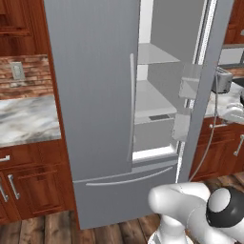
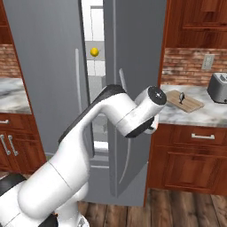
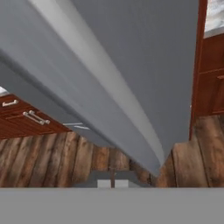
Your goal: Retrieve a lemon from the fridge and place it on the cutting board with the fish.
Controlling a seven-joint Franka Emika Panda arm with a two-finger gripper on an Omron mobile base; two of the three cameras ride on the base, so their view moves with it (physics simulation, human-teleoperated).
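Note:
The fridge [image 1: 95,95] stands with its left door closed and its right door [image 2: 133,66] swung open. The lemon [image 2: 94,52], small and bright yellow, sits on an upper shelf in the gap between the doors. The cutting board [image 2: 184,101] lies on the marble counter to the right of the fridge, and the dark fish [image 2: 181,95] rests on it. My gripper [image 3: 113,181] is shut with nothing in it. It sits low beside the open door's grey outer face [image 3: 109,65] and is pointed along it toward the wooden floor. My forearm hides the hand in the right base view.
A toaster [image 2: 218,87] stands at the far right of the counter, past the board. Wooden cabinets with drawers [image 2: 195,159] run under the counters on both sides. The fridge's bottom drawer [image 1: 124,190] is closed. The open door stands between my hand and the shelves.

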